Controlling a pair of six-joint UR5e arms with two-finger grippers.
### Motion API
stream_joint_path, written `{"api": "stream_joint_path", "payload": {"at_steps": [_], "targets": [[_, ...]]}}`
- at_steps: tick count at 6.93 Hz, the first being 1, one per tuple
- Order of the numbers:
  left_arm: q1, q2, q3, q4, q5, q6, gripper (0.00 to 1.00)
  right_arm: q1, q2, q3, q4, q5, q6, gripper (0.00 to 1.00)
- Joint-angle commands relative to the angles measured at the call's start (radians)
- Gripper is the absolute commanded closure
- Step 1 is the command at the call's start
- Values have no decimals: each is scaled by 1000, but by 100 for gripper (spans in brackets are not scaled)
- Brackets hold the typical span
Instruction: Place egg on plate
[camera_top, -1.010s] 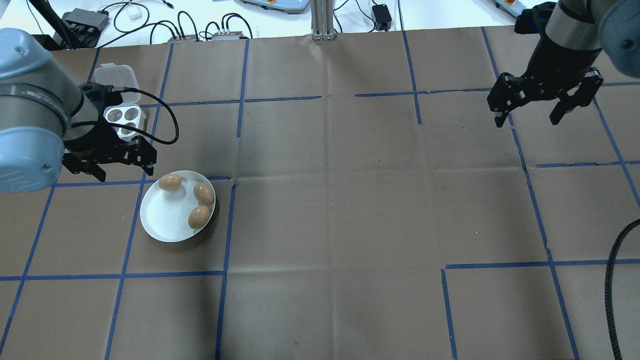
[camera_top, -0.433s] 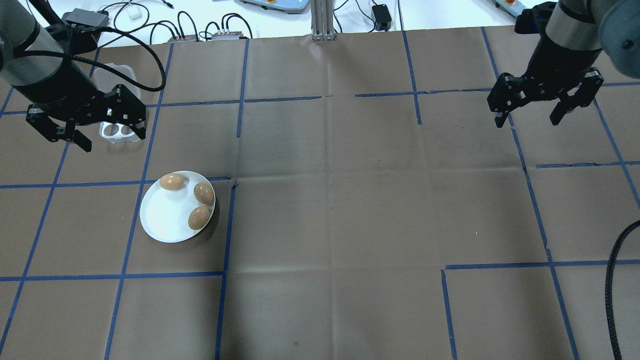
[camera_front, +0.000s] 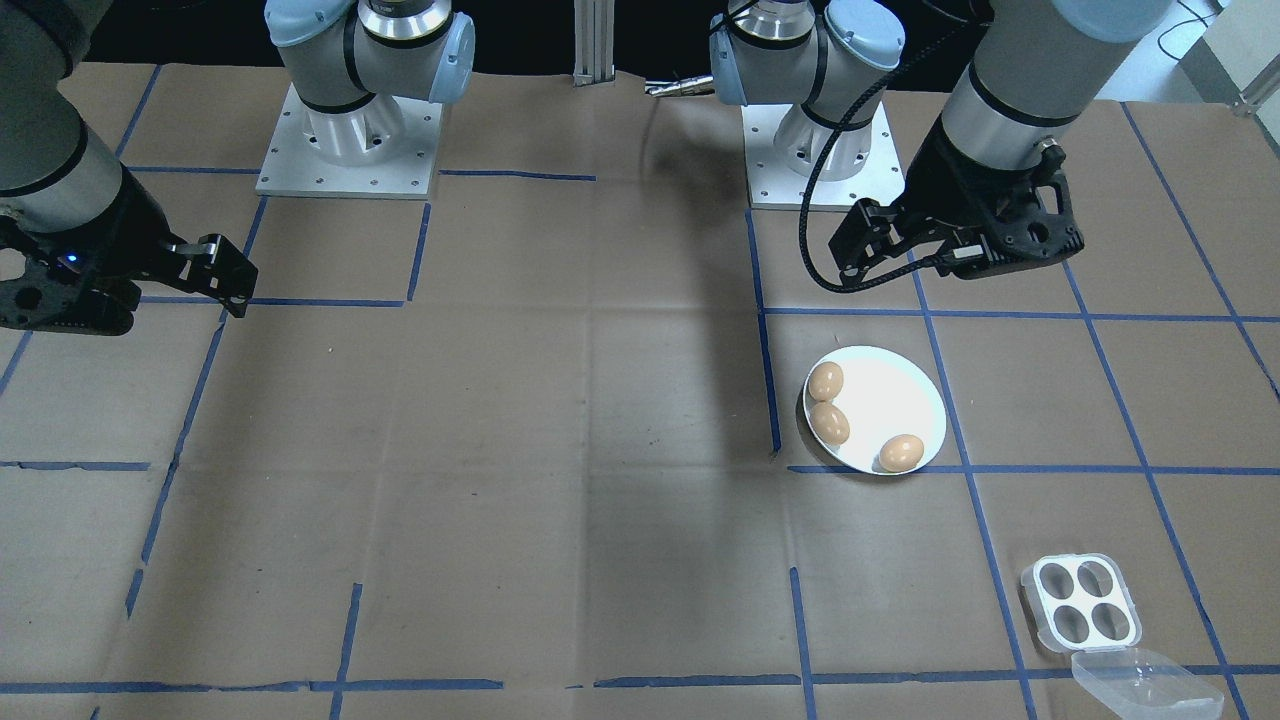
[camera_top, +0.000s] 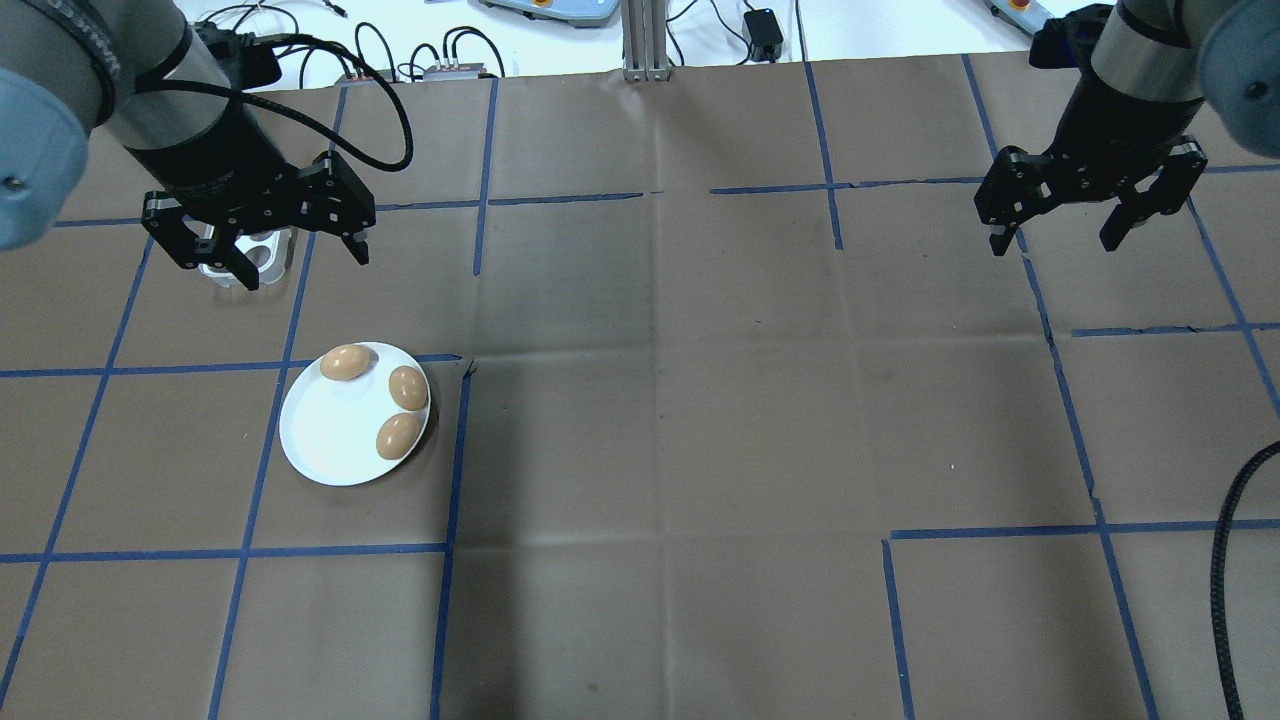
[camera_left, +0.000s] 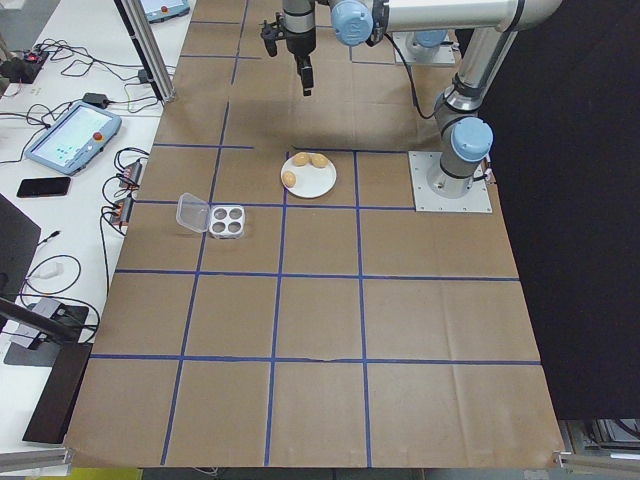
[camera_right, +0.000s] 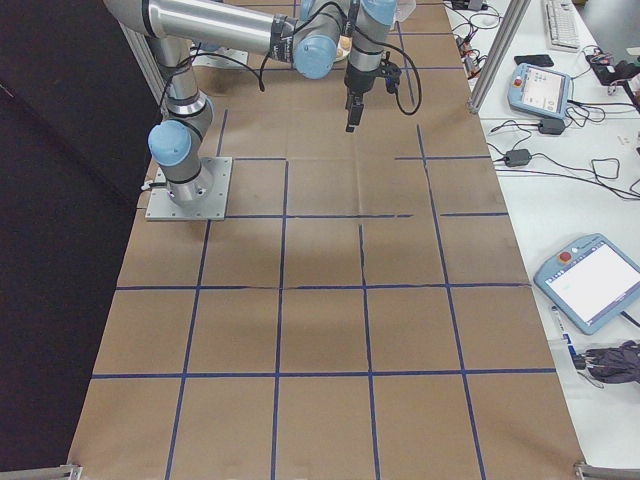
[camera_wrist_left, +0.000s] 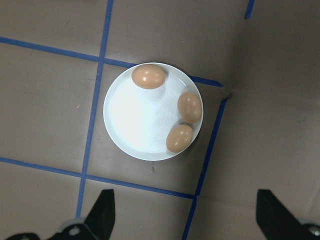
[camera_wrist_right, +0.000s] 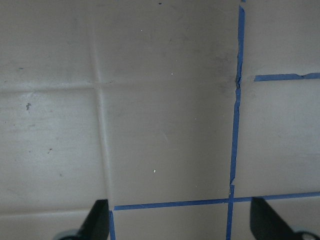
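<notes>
Plate (camera_top: 325, 440) holds three eggs (camera_top: 398, 435); egg tray (camera_front: 1083, 603) sits empty.

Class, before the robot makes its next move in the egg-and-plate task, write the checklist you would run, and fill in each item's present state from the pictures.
1. Eggs on the plate: three brown eggs lie near its rim. Ok.
2. Egg tray emptied: all four holes show empty. Ok.
3. Left gripper free: open, holding nothing. Ok.
4. Right gripper out of the way: open, far across the table. Ok.
5. Left gripper clear of the plate: raised, off to one side. Ok.
6. Eggs uncracked: cannot tell at this size.
</notes>
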Motion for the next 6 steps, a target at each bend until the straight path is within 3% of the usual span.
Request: {"api": "stream_joint_path", "payload": {"at_steps": [1,6], "targets": [[-65,-2,4,1,15,-37,1,0,0,0,0,0,0,0],[-67,21,2,-4,18,102,1,0,0,0,0,0,0,0]]}}
